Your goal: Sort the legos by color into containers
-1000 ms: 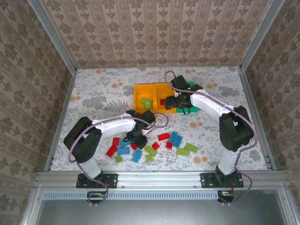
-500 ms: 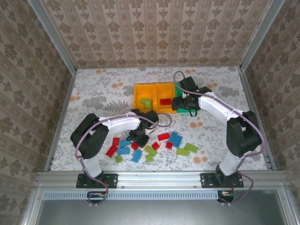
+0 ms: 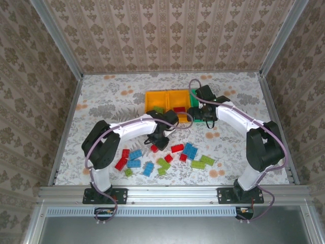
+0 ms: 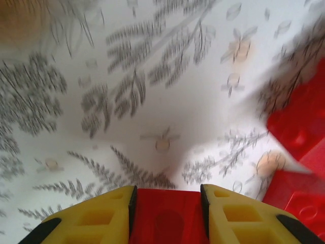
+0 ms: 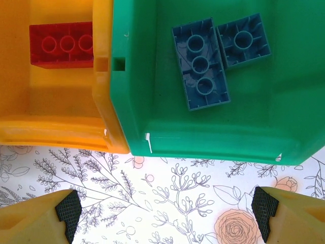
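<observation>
The left tool (image 4: pixel 167 193) is closed on a small red studded plastic brick (image 4: pixel 167 221), which is pinched between its yellow fingers (image 4: pixel 101 218) and held over the flower-printed worktop (image 4: pixel 167 101). Seen from above, it sits between the loose pile of red, blue and lime-green bricks (image 3: pixel 163 163) and the row of bins. The step in hand is judged to be delivery of this brick. It is best kept clamped and raised enough to clear the near wall of the middle orange-yellow plastic bin (image 3: pixel 179 93), where a red brick (image 5: pixel 61 44) already lies. It should be released only once squarely over that compartment — not over the left orange-yellow plastic bin (image 3: pixel 151 101), which holds a lime-green brick (image 3: pixel 159 110), nor over the green plastic bin (image 5: pixel 203 137), which holds two blue bricks (image 5: pixel 200 63). The right tool (image 5: pixel 165 213) hangs spread wide and empty over the near edge of the green bin, close beside the target. The approach is therefore better made from the left, so that contact between the arms is avoided

Compared with a second ago, the left tool has been closed, drawn out of the pile and swung toward the bins — and the right tool has been shifted rightward from above the middle bin to the green one
</observation>
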Action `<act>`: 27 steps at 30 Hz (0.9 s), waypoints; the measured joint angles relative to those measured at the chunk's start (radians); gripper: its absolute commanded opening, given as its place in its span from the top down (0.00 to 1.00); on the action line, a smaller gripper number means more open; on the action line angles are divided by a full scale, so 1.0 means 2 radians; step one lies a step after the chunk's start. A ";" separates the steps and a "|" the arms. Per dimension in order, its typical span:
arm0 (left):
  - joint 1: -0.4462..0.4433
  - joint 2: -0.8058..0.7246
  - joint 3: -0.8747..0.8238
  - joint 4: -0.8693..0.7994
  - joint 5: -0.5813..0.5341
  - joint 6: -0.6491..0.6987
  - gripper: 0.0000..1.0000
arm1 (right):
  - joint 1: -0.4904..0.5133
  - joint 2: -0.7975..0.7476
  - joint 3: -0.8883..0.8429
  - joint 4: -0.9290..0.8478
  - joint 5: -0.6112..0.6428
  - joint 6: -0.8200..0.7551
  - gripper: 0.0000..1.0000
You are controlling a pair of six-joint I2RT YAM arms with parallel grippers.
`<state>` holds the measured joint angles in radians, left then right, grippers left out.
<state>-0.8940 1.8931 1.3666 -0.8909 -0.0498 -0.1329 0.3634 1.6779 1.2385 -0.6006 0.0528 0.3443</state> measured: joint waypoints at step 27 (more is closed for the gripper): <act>0.132 0.128 0.267 0.124 0.137 -0.084 0.65 | 0.027 -0.119 -0.156 0.062 -0.030 0.038 0.13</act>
<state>-0.6304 2.1487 1.9003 -0.6422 0.2249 -0.3008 0.4183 1.4391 0.9272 -0.4767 -0.0071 0.4198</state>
